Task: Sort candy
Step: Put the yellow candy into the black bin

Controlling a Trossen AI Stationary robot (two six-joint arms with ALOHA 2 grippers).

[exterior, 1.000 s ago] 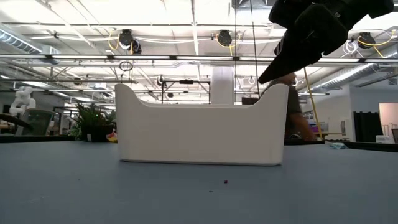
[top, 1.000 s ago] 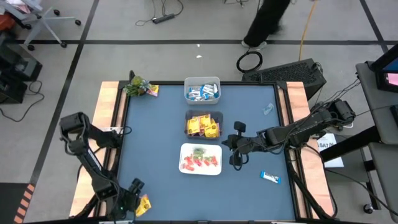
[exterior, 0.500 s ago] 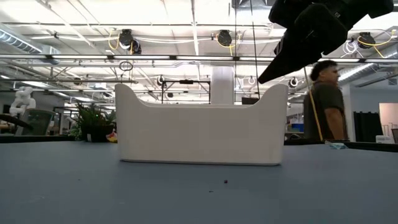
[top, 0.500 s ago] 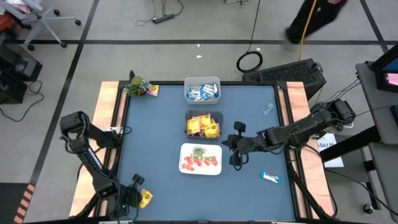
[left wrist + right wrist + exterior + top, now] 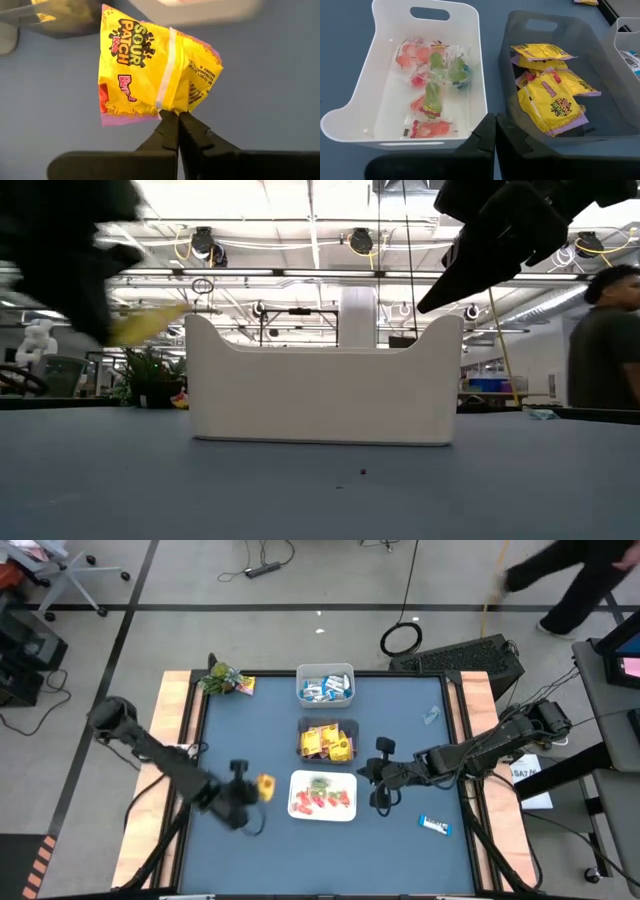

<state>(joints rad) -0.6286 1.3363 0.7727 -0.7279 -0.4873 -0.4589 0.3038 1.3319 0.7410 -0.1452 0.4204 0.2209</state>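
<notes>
My left gripper [image 5: 255,790] hangs over the table just left of the white bin [image 5: 323,796], shut on a yellow candy packet [image 5: 150,70]. That bin holds red and green candy pieces [image 5: 427,90]. Behind it, a grey bin [image 5: 328,740] holds yellow packets [image 5: 550,95], and a farther bin [image 5: 325,686] holds blue-and-white bars. One blue-and-white bar [image 5: 434,826] lies on the table at the near right. My right gripper [image 5: 495,131] is shut and empty, hovering by the right side of the white and grey bins. My left gripper pinches the packet's crimped edge [image 5: 170,107], right beside its back seam, between the tips of its two fingers. The fingers slant down from the table's left side. The packet [image 5: 265,785] sticks out beyond the fingertips toward the white bin, lifted clear of the table.
A green leafy object [image 5: 220,678] and another yellow packet [image 5: 246,685] lie at the far left corner. A small clear scrap [image 5: 430,716] lies at the far right. A person [image 5: 605,350] stands in the room beyond the table. Bare blue table lies left of the bins.
My left gripper has swung from the table's near left corner up and toward the white bin, turning as it went. The yellow packet, which lay at that corner, now hangs clear of the table beside the bin. A person has walked across the room behind.
</notes>
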